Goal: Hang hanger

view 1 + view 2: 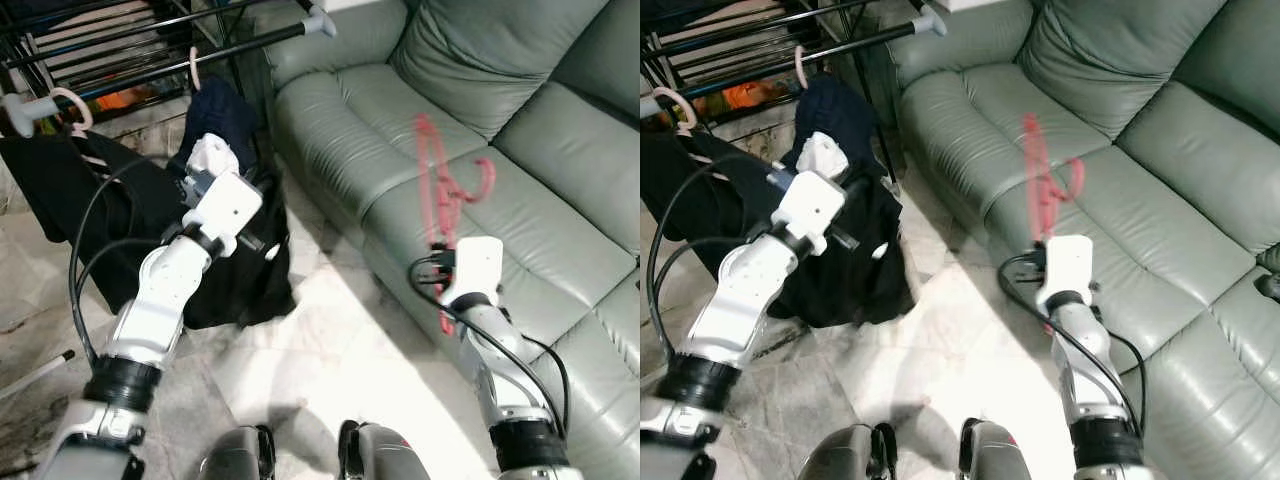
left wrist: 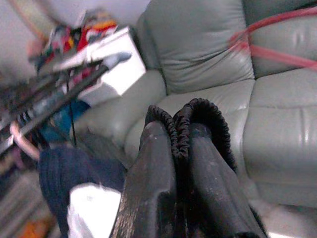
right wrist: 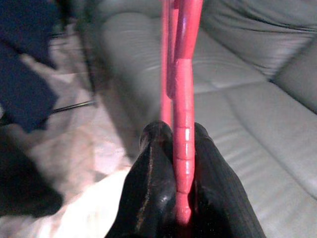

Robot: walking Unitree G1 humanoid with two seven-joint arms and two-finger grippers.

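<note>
Right wrist view: your right gripper [image 3: 183,144] has its two black fingers [image 3: 151,163] clamped on a sloping shoulder arm of the pink hanger [image 3: 182,74], which rises straight out from between them.

Item, hanger: pink plastic, held aloft over the grey-green sofa [image 1: 560,230], its hook pointing to the right, a shoulder end [image 1: 485,178] uppermost and away from you. It looks blurred in the head views. I judge it lifted off the cushion, though contact at its far end cannot be told.

Item, left gripper [image 2: 183,124]: fingers pressed together with nothing between them, raised in front of the dark garments [image 1: 230,270] on the clothes rack.

Item, clothes rack: black rails [image 1: 240,45] with grey end caps, standing to your left, beside the sofa arm. Other hanger hooks [image 1: 72,105] already sit on the rail.

Step in hand, by my reading: the pick-up is done and the carry to the rack is not yet done; the hanger is well apart from the rail.

Next move calls for: swinging the right arm across to your left, turning the hook to face the rail, and lowering it onto a bare stretch between the hooks already there. Keep the grip firm, since the bar is thin and could pivot.

Containers: none that I can make out.
</note>
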